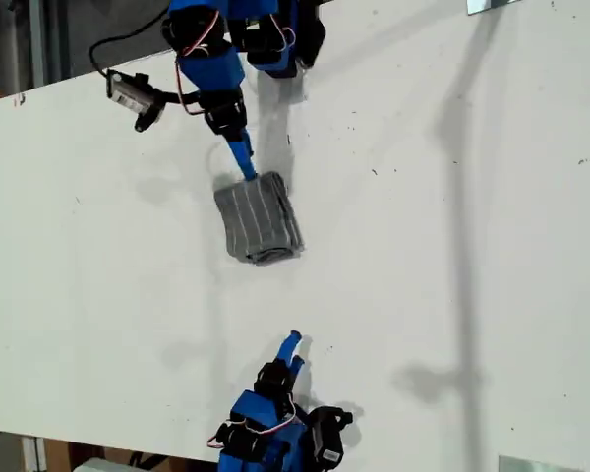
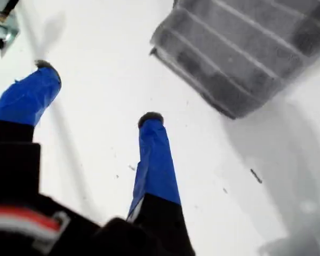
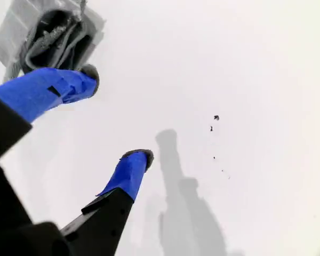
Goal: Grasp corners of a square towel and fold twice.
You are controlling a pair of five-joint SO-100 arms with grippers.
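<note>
Blue fingers of my first gripper fill the foreground of the first wrist view; the jaws stand apart and hold nothing. In the exterior view this gripper reaches in from the far side, high over the white table, pointing toward the towel, its fingertips at the towel's far edge. The towel lies folded into a small, thick grey pinstriped packet left of the table's centre in the exterior view. The first wrist view shows its layered edge ahead of the fingertips, with bare table between. My second gripper reaches in from the near side and stands apart from the packet as the exterior view shows it. Its jaws are spread and empty; both fingertips are well short of the towel's stacked folds.
</note>
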